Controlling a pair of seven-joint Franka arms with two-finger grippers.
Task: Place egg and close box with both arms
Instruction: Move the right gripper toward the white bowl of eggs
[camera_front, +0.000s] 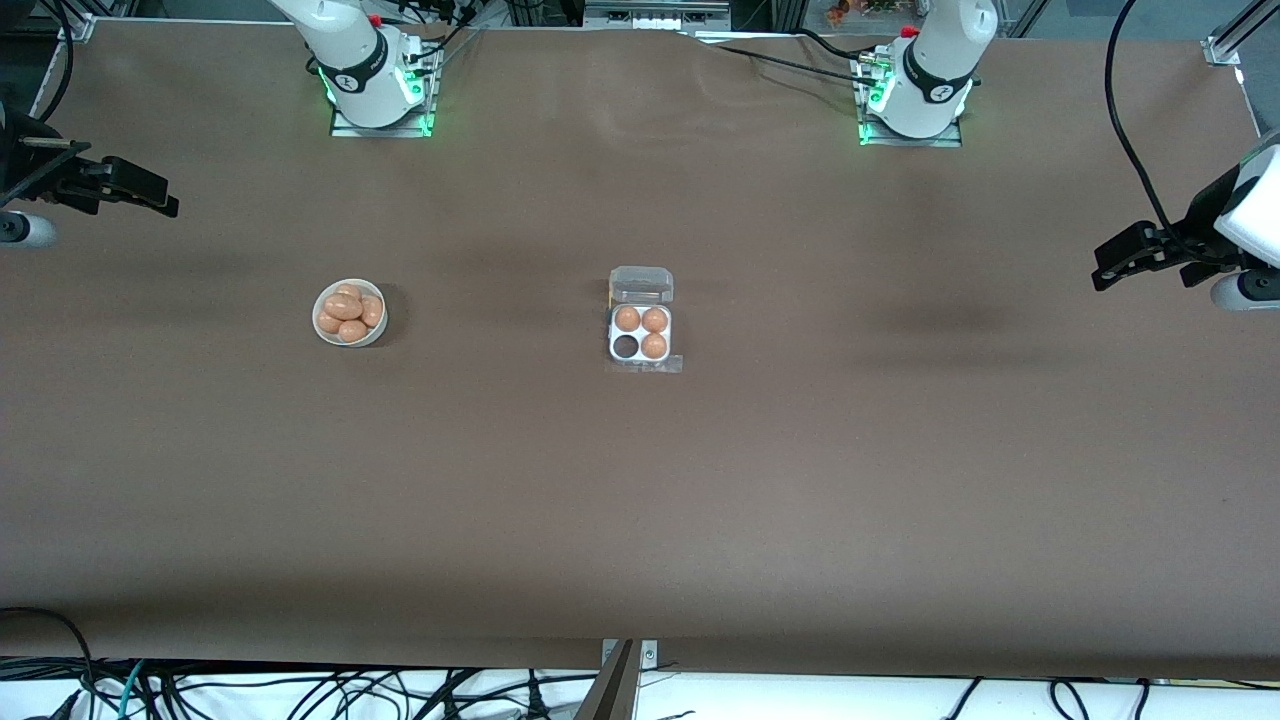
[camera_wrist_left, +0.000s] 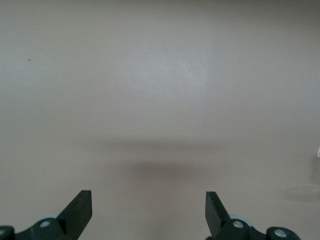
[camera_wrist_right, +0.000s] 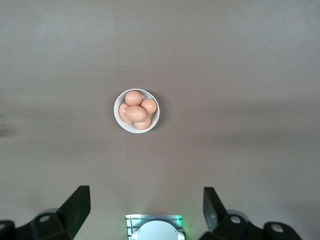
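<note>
Nothing is picked yet: the egg carton (camera_front: 641, 333) lies mid-table, lid open, one cell empty; the right gripper (camera_wrist_right: 145, 202), jaws open short of the bowl of eggs (camera_wrist_right: 136, 111), must descend for one, while the open left gripper (camera_wrist_left: 149, 205) waits

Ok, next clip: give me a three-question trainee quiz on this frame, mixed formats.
1. True or false: every cell of the box holds an egg.
2. Where are the spare eggs? A) loose on the table B) in the white bowl C) in the right end effector
3. Fill in: the box lid is ___.

Key: 1 false, one cell is empty. 2 B. 3 open. Both the right and the left end effector wait open at the table's ends.
</note>
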